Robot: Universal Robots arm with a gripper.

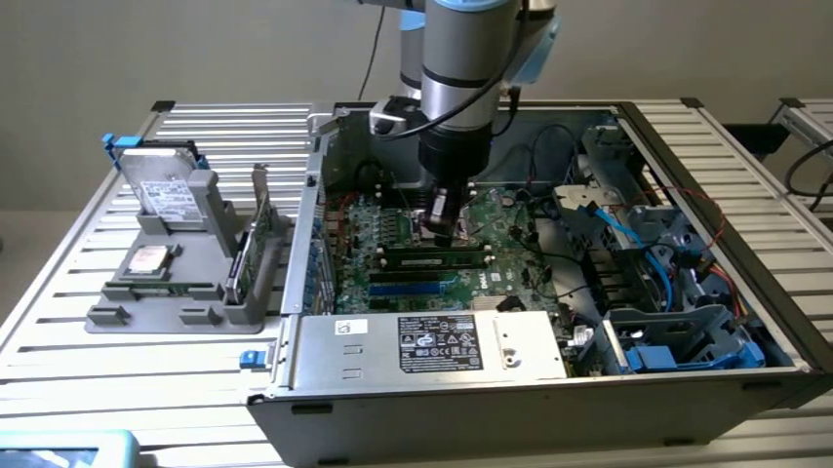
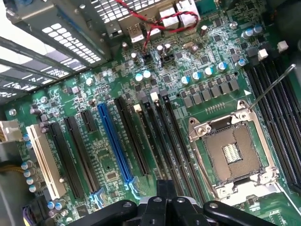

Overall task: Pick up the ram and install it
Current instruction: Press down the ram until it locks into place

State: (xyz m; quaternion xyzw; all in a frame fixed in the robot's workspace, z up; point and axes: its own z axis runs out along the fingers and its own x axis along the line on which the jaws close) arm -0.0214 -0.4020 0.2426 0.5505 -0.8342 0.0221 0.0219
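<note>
Inside the open computer case (image 1: 521,390), your hand (image 1: 443,232) stands closed over the ram (image 1: 436,259), which lies flat along a slot on the motherboard (image 1: 521,219); whether the fingertips touch its top edge is unclear. Its long axis runs toward the exterior view's left and right, parallel to the blue slots (image 1: 414,283) beside it. To seat it well, press straight down, evenly along the stick, and don't tilt it; the end clips look like the check.

Ram (image 1: 436,260): long green-black stick, lying level in motherboard slot.
</note>
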